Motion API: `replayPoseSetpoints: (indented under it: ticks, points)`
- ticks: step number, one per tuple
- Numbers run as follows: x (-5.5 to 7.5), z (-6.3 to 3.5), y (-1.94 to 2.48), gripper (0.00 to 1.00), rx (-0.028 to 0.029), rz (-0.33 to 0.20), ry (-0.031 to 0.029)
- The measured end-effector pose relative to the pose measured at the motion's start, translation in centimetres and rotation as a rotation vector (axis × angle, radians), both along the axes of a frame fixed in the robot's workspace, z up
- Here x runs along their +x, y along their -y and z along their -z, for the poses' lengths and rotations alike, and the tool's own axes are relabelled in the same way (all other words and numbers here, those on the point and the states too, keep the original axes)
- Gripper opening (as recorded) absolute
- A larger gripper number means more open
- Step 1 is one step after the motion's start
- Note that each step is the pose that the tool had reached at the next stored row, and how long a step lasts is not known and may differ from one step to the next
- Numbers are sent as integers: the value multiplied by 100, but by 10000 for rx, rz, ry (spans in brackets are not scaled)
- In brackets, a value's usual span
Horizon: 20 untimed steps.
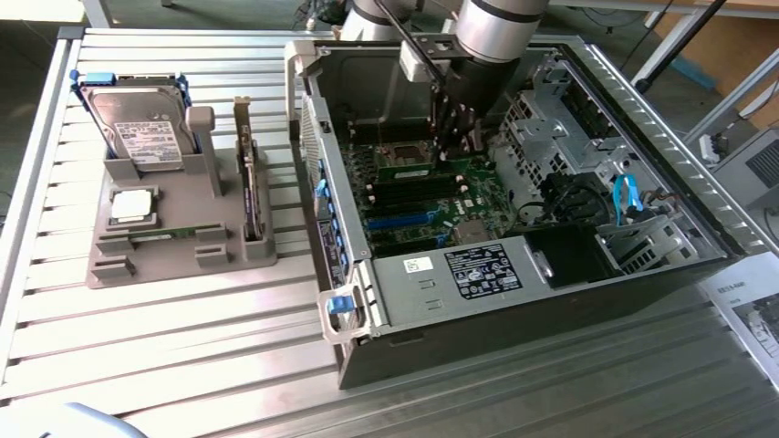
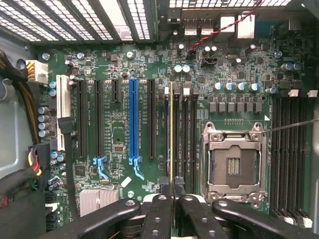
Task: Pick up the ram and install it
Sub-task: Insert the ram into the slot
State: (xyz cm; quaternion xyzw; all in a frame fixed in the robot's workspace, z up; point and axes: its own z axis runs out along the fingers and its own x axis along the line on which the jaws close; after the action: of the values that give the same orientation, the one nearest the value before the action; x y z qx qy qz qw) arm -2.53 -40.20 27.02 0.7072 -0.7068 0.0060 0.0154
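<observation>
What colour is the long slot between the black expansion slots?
The slot is blue; the wrist view shows it best.

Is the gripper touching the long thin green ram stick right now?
Touching. The wrist view shows the gripper closed on both faces of the ram stick, seen edge-on over the black memory slots.

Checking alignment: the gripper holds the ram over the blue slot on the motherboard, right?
Not the blue slot: the wrist view shows the gripper holding the ram over the black slots beside the processor socket on the motherboard.
</observation>
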Motion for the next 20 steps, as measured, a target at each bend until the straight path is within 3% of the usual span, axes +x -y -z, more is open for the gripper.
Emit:
replayPoseSetpoints:
  ticks: [6,20]
  points:
    - [0,59,0,12,0,0,0]
    - [50,67,-1,12,2,0,1]
